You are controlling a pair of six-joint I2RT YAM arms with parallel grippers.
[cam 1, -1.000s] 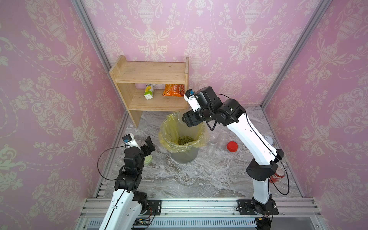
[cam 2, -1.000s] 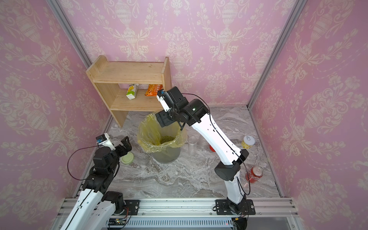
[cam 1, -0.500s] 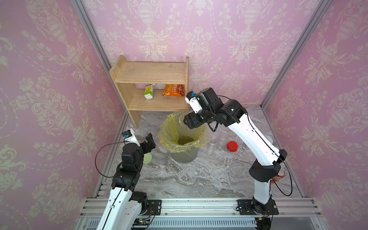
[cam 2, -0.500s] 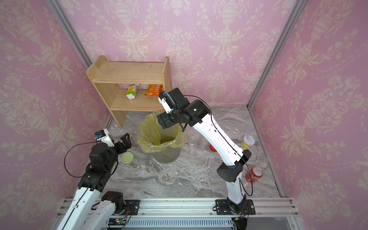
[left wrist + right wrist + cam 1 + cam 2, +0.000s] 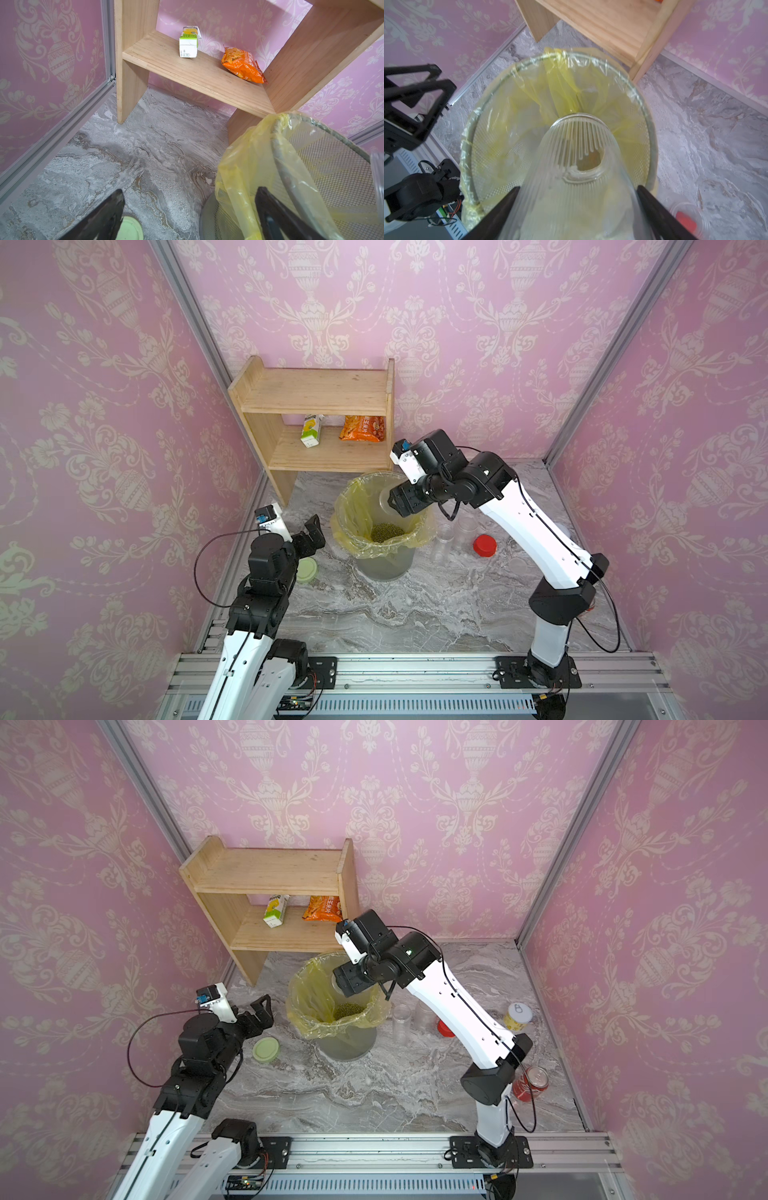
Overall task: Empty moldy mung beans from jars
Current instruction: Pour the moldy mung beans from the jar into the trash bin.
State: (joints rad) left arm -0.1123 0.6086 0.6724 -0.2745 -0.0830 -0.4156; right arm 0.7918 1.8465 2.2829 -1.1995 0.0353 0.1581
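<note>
On the tabletop (image 5: 415, 614) the mesh bin (image 5: 384, 568), lined with a yellow bag (image 5: 353, 514), stands in the middle. At the bin's 1 o'clock rim the right fingers (image 5: 500, 214) are closed around the body of the ribbed jar (image 5: 577, 166), which is tipped over the bin and looks empty. I judge it light, thin-walled and a little squeezable; the ribs help against slipping, so hold mid-body. The left fingers (image 5: 312, 526), at 9 o'clock, are spread wide and hold nothing. Two clear jars (image 5: 444, 539) stand at 3 o'clock. The mung beans (image 5: 386, 532) lie at the bag's bottom.
</note>
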